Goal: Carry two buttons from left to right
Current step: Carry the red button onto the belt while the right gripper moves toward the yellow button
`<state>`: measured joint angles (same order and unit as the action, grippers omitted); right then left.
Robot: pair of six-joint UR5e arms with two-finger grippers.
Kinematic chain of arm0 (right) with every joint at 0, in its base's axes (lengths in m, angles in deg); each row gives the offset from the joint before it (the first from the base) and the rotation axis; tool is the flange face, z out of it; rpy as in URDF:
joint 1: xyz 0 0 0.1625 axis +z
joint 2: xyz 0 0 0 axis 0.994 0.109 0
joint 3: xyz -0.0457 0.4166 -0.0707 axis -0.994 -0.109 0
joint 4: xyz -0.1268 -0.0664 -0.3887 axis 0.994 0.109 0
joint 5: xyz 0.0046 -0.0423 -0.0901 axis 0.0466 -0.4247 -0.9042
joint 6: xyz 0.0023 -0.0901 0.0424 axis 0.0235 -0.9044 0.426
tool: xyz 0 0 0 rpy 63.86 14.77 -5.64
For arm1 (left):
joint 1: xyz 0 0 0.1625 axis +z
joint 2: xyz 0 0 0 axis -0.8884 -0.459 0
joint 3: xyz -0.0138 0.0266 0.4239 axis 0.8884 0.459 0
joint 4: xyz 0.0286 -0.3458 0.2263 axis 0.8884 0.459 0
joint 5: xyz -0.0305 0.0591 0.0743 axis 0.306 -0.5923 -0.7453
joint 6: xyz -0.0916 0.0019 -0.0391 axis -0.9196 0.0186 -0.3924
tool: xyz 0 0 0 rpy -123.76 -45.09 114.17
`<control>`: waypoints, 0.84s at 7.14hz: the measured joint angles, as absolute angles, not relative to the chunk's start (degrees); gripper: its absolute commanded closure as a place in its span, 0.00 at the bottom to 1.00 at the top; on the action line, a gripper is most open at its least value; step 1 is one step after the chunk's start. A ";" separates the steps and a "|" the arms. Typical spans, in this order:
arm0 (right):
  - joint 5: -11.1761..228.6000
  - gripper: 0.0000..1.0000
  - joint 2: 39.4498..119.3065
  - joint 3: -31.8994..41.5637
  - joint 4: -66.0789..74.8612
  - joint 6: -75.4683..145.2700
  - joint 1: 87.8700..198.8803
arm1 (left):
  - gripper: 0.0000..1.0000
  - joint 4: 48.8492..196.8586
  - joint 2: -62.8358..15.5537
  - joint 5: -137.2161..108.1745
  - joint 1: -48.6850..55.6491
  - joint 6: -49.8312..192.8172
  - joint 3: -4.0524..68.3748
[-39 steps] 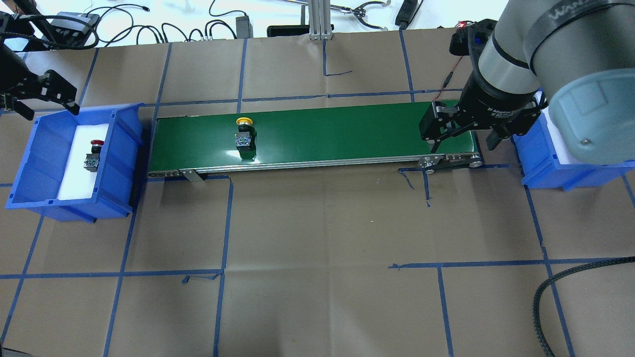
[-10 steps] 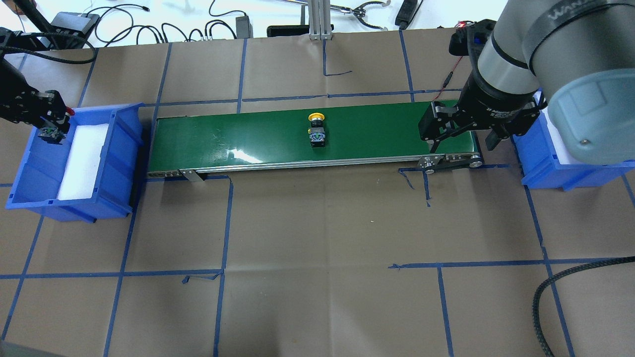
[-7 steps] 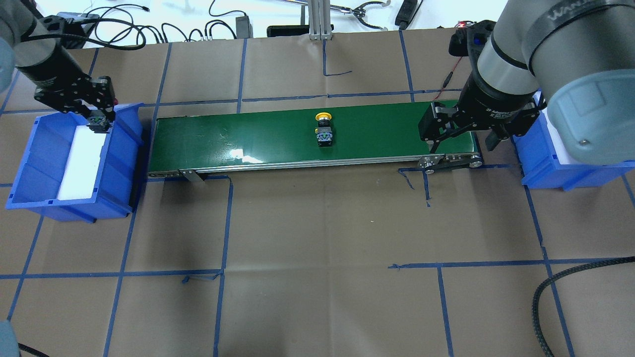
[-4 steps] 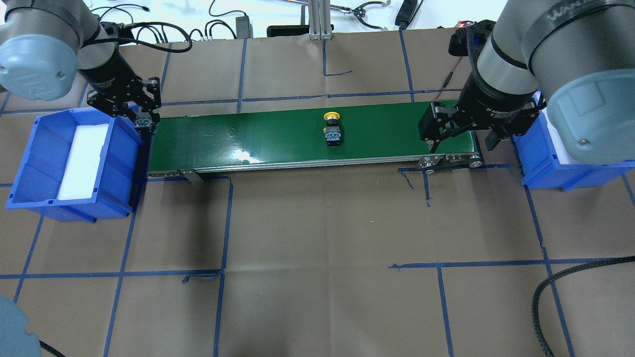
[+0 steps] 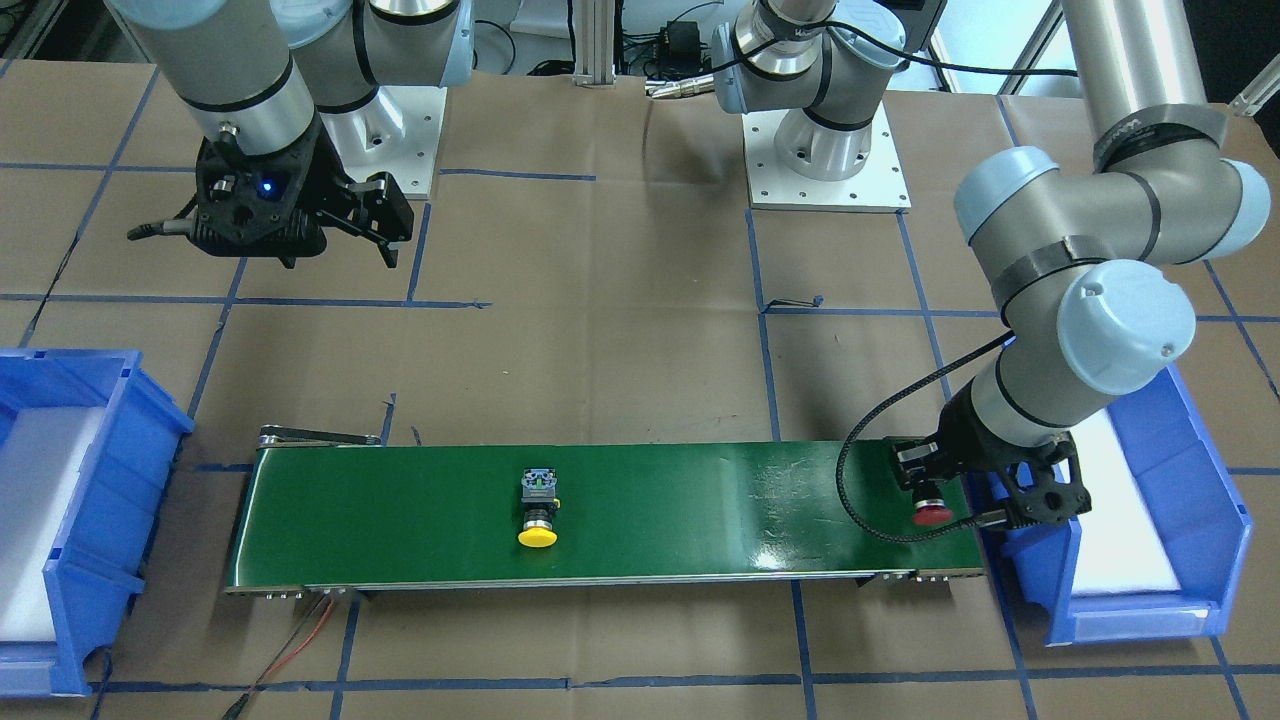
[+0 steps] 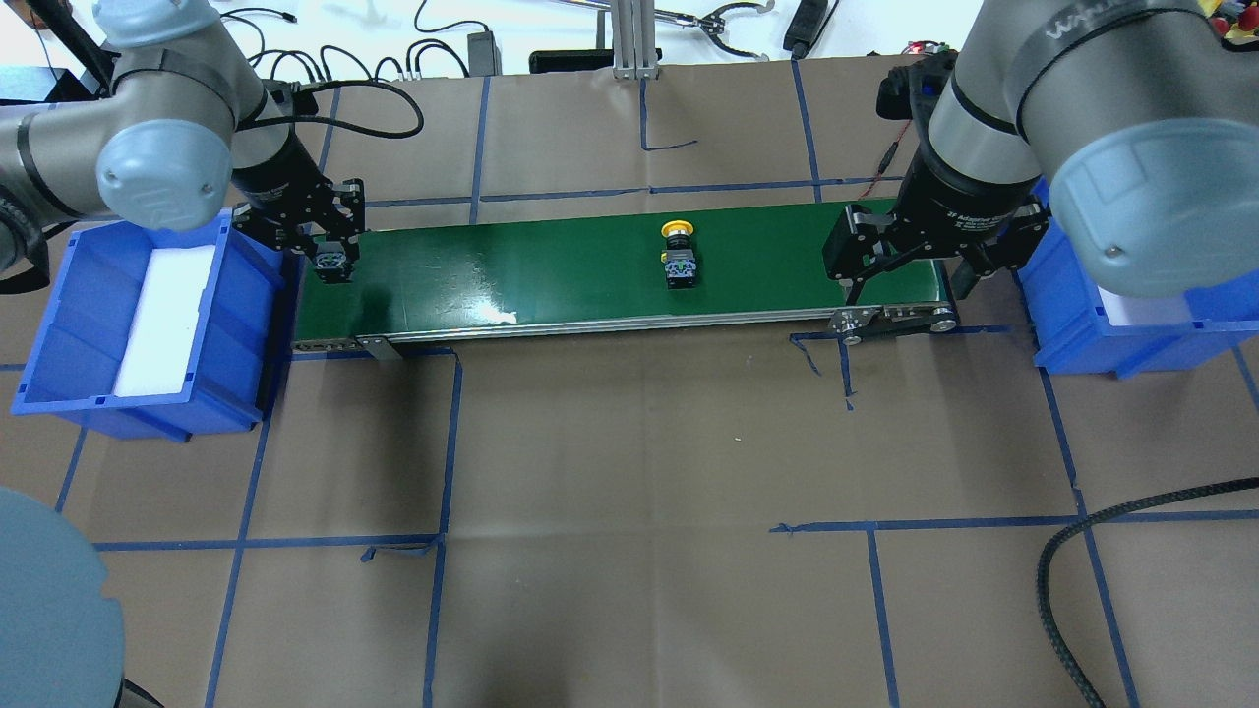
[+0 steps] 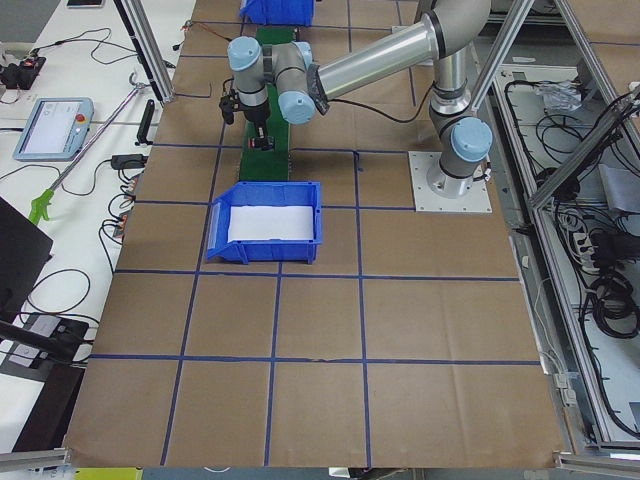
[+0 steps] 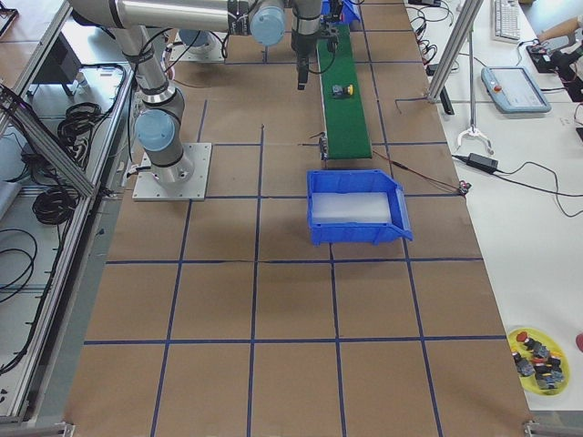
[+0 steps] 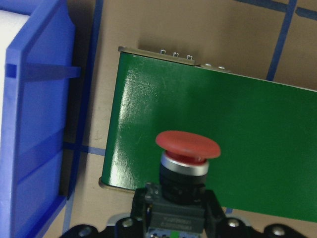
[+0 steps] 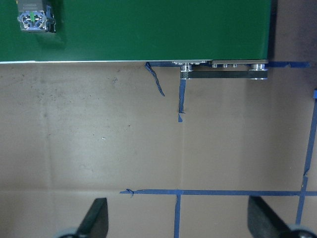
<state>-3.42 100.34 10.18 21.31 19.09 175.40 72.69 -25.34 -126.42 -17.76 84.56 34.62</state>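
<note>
My left gripper [image 6: 331, 264] is shut on the red-capped button [image 9: 187, 148] and holds it over the left end of the green conveyor belt [image 6: 551, 265]; the red cap also shows in the front-facing view [image 5: 931, 514]. The yellow-capped button [image 6: 679, 258] lies on the belt right of its middle, and shows in the front-facing view [image 5: 538, 510] and at the top left of the right wrist view [image 10: 34, 21]. My right gripper [image 6: 907, 285] is open and empty above the belt's right end, apart from the yellow button.
The left blue bin [image 6: 59, 324] holds only a white foam pad. The right blue bin [image 6: 1082, 339] stands past the belt's right end, partly under my right arm. Brown paper with blue tape lines covers the table. Cables lie along the far edge.
My left gripper took the red button out of the left bin and carried it right, over the belt's left end. The yellow button rode right along the belt. The right gripper stayed open.
</note>
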 measured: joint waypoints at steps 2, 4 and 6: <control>-3.28 0.00 96.80 9.55 24.65 19.23 175.41 | 0.21 66.34 -26.64 -126.48 -18.21 84.48 37.66; -3.14 0.00 92.35 9.45 40.13 19.69 175.62 | 0.00 65.36 -26.79 -126.48 -18.26 84.44 38.42; -2.97 0.00 86.10 8.11 47.11 20.32 175.86 | 0.00 65.88 -25.94 -126.56 -18.27 84.40 38.35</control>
<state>-2.97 86.10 8.11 47.11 20.32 175.86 65.88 -25.94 -126.56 -18.27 84.40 38.35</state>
